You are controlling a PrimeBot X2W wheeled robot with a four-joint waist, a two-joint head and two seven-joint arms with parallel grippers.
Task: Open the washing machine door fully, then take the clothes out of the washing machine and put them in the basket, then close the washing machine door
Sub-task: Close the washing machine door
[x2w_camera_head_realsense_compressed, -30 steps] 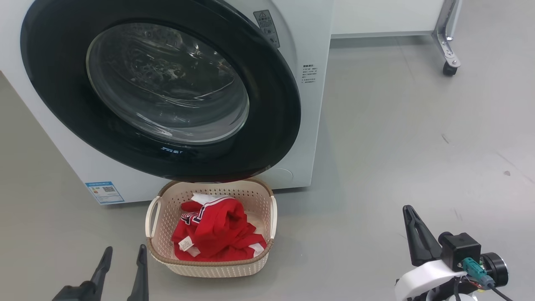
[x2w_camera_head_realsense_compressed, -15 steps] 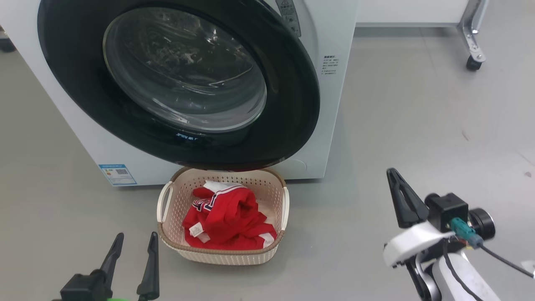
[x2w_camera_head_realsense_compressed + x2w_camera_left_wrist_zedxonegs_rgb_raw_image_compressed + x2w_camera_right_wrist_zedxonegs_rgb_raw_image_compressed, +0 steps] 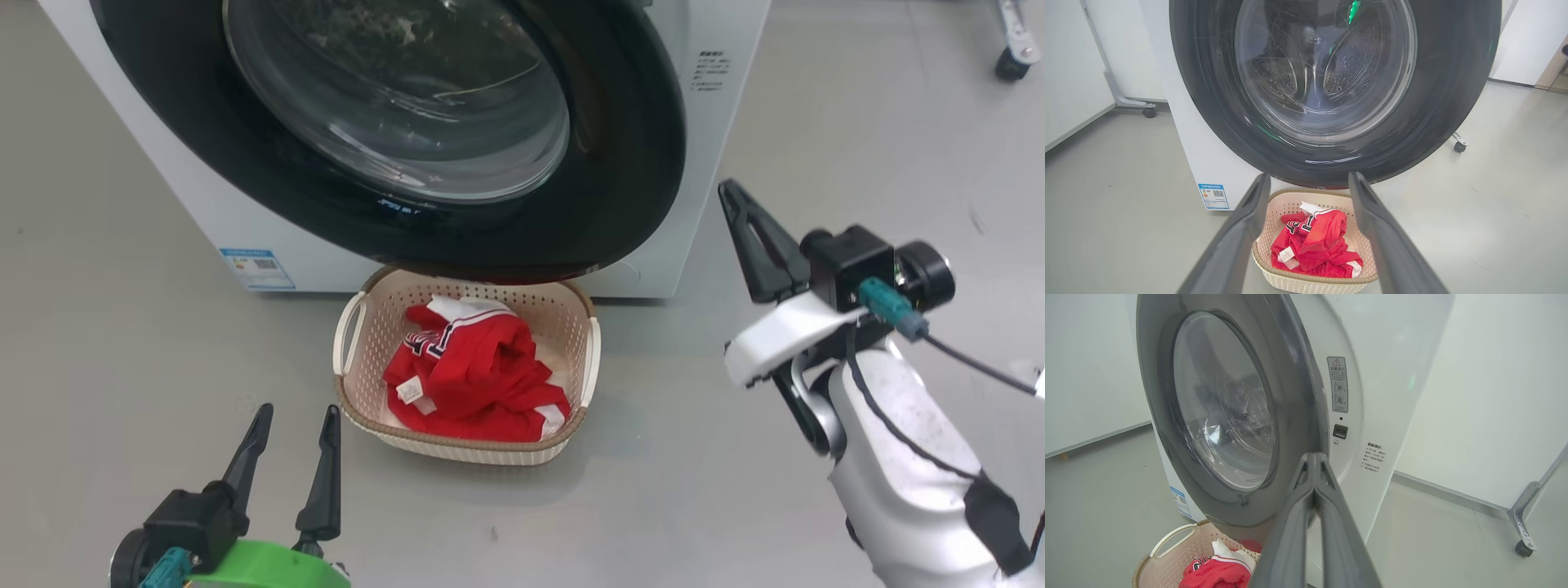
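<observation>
The washing machine (image 3: 718,122) is white, and its black round washing machine door (image 3: 620,163) stands nearly shut, its right edge a little off the front (image 3: 1392,375). Through the door glass (image 3: 1327,73) the steel drum shows. On the floor below the door sits the cream basket (image 3: 465,447), holding the red clothes (image 3: 482,376) with white trim. My left gripper (image 3: 298,411) is open and holds nothing, low and left of the basket, with the basket (image 3: 1314,281) showing between its fingers. My right gripper (image 3: 728,189) is shut and holds nothing, raised right of the door, its tip (image 3: 1312,455) pointing at the door's free edge.
Grey floor lies all around. A blue sticker (image 3: 257,269) marks the washer's lower left corner. A metal frame on a caster (image 3: 1012,65) stands at the far right behind the washer, and another caster (image 3: 1149,112) on its other side.
The head camera has shifted, moving the whole picture. My shut right gripper has moved forward towards the door's right edge. The left gripper, basket and clothes stay as they were.
</observation>
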